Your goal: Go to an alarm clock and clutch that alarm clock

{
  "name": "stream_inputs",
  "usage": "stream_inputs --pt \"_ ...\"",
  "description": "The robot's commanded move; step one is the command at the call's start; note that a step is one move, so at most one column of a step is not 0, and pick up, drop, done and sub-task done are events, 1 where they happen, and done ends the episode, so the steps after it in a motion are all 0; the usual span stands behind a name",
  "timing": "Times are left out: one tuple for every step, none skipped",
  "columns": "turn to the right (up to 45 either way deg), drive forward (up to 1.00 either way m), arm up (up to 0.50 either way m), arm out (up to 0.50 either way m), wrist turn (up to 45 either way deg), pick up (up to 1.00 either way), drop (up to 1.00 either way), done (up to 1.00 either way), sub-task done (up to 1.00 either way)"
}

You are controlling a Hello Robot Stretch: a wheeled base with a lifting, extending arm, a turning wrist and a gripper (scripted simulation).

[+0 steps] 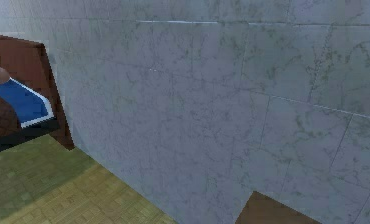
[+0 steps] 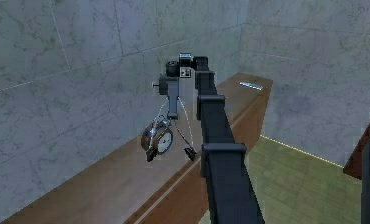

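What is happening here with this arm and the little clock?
A Stretch robot reaches its arm out over a long wooden shelf that runs along a grey wall. The fingers point down at a round clock on or just above the shelf. I cannot tell whether they hold the clock.
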Motion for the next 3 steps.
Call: stream_inputs --pt "0.0 0.00 0.00 0.00 45.0 0.00 0.00 0.00 0.00" --pt "0.0 0.00 0.00 0.00 45.0 0.00 0.00 0.00 0.00" --pt "0.0 0.00 0.00 0.00 45.0 0.00 0.00 0.00 0.00"
